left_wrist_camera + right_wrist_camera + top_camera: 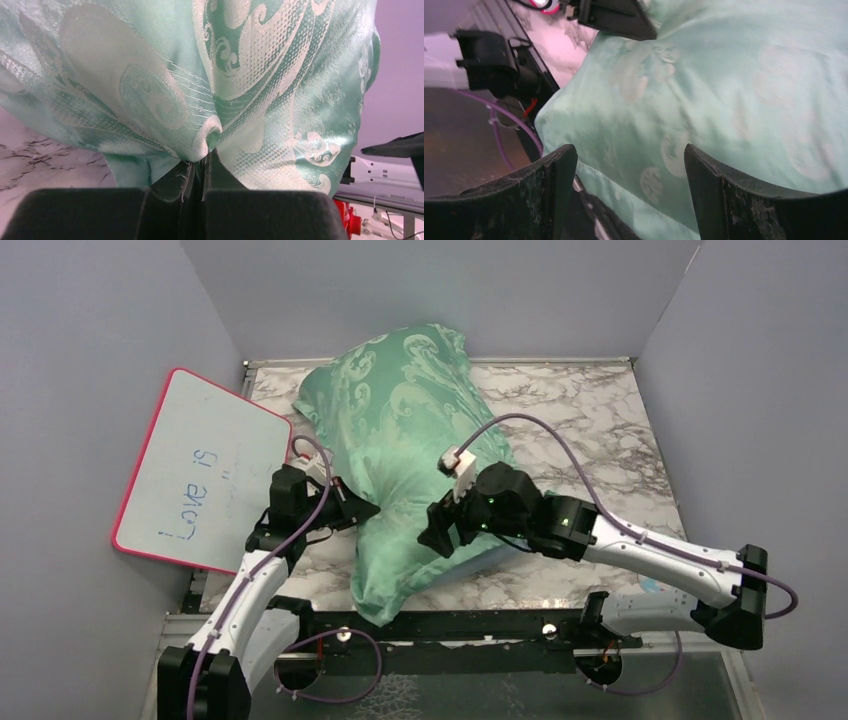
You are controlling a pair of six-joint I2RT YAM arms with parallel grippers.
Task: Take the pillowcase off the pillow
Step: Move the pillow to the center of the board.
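Observation:
The pillowcase [405, 430], teal-green with pale swirls, lies diagonally from the back centre to the table's front edge. It bulges, and the pale blue pillow itself shows at its near right edge. My left gripper [358, 512] is at the case's left edge. In the left wrist view the gripper [202, 162] is shut on a pinched fold of the pillowcase [150, 80]. My right gripper [440, 532] hovers over the case's near right side. In the right wrist view the gripper [629, 167] is open and empty, with the pillowcase [724, 90] just beyond its fingers.
A pink-framed whiteboard [200, 475] with blue writing leans against the left wall, close to my left arm. Marble tabletop [590, 430] shows to the right of the case. Grey walls enclose the back and both sides. A black rail [480, 622] runs along the front edge.

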